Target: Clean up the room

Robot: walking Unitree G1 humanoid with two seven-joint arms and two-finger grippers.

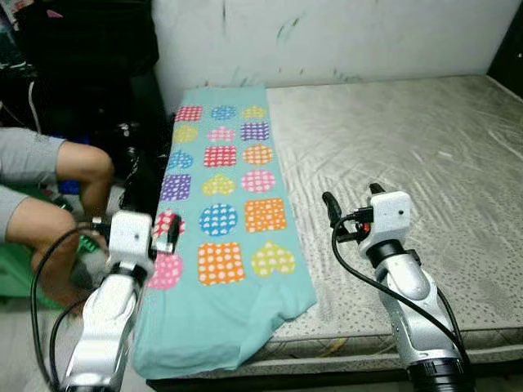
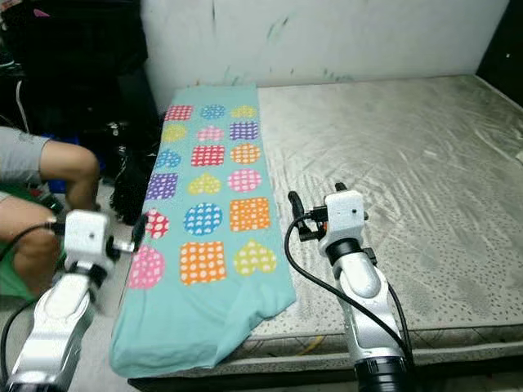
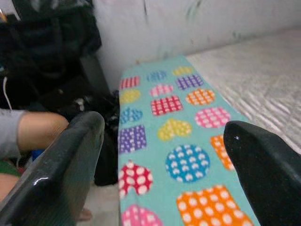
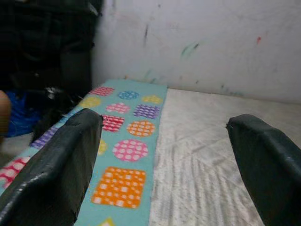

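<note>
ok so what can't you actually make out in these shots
- Person: in the left eye view, cut off by the frame's left edge; grey shorts and bent limbs show.
- Dark pile beside the mattress: too shaded to identify.
- Teal patterned cloth: its near end hangs over the mattress edge, and the left arm covers a bit of its left edge.
- Left end effector and right end effector: both open; the wrist views crop the fingers.

A home bedroom: a bare grey mattress fills the centre and right, a patterned teal blanket along its left edge, a scuffed white wall across the top.
</note>
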